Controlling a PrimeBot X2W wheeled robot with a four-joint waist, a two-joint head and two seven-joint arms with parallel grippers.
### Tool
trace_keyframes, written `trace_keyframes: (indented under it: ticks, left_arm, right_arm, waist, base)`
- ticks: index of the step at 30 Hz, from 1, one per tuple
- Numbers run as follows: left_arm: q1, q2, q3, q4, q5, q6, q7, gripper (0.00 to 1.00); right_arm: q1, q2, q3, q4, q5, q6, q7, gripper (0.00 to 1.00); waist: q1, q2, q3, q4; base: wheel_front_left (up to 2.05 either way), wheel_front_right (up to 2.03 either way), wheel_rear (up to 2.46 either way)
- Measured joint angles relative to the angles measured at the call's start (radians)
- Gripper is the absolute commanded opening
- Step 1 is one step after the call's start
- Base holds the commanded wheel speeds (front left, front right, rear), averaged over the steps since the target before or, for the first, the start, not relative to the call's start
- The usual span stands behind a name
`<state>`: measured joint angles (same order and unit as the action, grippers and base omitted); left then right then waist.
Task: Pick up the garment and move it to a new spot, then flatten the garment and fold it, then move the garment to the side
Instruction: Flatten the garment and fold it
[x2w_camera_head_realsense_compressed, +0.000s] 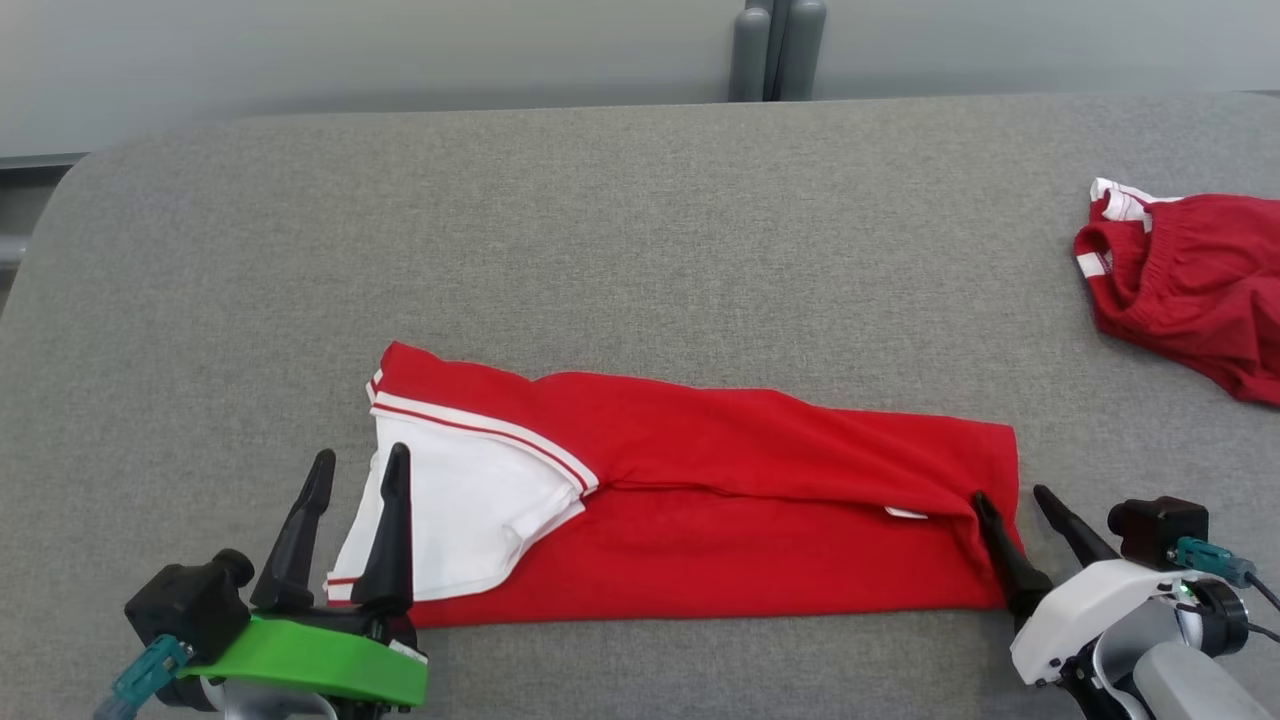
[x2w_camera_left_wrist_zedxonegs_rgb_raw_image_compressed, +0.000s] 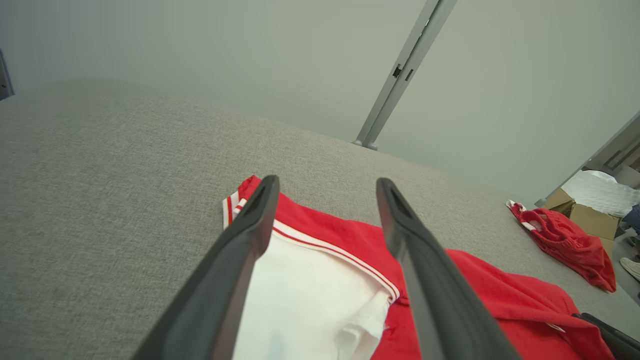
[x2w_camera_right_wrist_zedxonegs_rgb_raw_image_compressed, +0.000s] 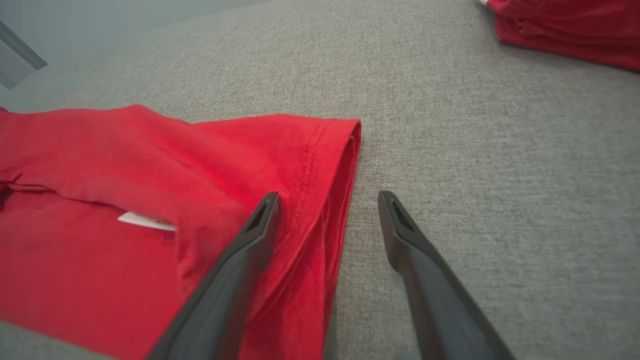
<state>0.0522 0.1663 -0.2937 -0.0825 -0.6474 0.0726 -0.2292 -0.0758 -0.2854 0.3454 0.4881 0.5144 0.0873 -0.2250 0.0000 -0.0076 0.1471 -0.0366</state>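
Observation:
The garment is a red shirt with a white sleeve and striped trim, folded into a long band across the near part of the grey table. My left gripper stands open at its left end, one finger over the white sleeve, the other just off the cloth. Open too, my right gripper straddles the right hem, its left finger over the red cloth and its right finger over bare table. Neither gripper holds anything.
A second red garment with white trim lies bunched at the table's far right edge. A grey post rises behind the table. Cardboard boxes stand on the floor beyond the right end.

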Motion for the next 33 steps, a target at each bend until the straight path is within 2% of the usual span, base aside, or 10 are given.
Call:
trace_keyframes:
  ticks: [10,11,12,13,14,18,21,25,31,33]
  left_arm:
    - [0.020,0.002,0.020,-0.024,0.000,0.013,0.000,1.00]
    - [0.020,0.002,0.022,-0.025,0.000,0.016,0.000,1.00]
    - [0.021,0.002,0.024,-0.026,0.000,0.016,0.000,1.00]
    - [0.021,0.002,0.026,-0.027,0.000,0.016,0.001,1.00]
    - [0.022,0.003,0.027,-0.028,0.000,0.016,0.001,1.00]
    - [0.030,0.004,0.030,-0.030,0.000,0.016,0.007,1.00]
    - [0.030,0.005,0.030,-0.032,0.000,0.017,0.009,1.00]
    - [0.031,0.005,0.030,-0.033,0.001,0.019,0.010,1.00]
    - [0.040,0.006,0.041,-0.033,0.001,0.023,0.010,1.00]
    - [0.044,0.006,0.043,-0.035,0.001,0.024,0.010,1.00]
  right_arm:
    - [0.000,0.013,0.026,0.057,0.035,0.019,0.015,1.00]
    - [-0.001,0.014,0.030,0.059,0.035,0.021,0.015,0.70]
    - [-0.003,0.015,0.035,0.062,0.035,0.024,0.015,0.49]
    - [-0.007,0.015,0.041,0.063,0.036,0.026,0.015,0.39]
    - [-0.011,0.015,0.048,0.066,0.036,0.027,0.015,0.32]
    - [-0.043,0.015,0.086,0.077,0.029,0.027,0.024,0.17]
    - [-0.065,0.022,0.101,0.085,0.023,0.033,0.024,0.00]
    - [-0.085,0.035,0.081,0.088,0.043,0.036,0.021,0.00]
    - [-0.086,0.065,-0.031,0.082,0.217,0.037,0.013,0.00]
    - [-0.086,0.060,-0.042,0.082,0.235,0.037,0.013,0.00]
  waist:
    - [0.0000,0.0000,0.006,0.011]
    - [0.0000,0.0000,0.007,0.010]
    - [0.0000,0.0000,0.007,0.009]
    - [0.0000,0.0000,0.008,0.008]
    - [0.0000,0.0000,0.008,0.006]
    - [0.0000,0.0000,0.010,0.000]
    - [0.0000,0.0000,0.011,-0.004]
    - [0.0000,0.0000,0.008,-0.008]
    - [0.0000,0.0000,-0.006,-0.015]
    - [0.0000,0.0000,-0.009,-0.017]
  base:
    - [0.00,0.00,0.00]
    - [0.00,0.00,0.00]
    - [0.00,0.00,0.00]
    - [0.00,0.00,0.00]
    - [0.00,0.00,0.00]
    - [0.00,0.00,0.00]
    - [0.00,0.00,0.00]
    - [0.00,0.00,0.00]
    - [0.00,0.00,0.00]
    - [0.00,0.00,0.00]
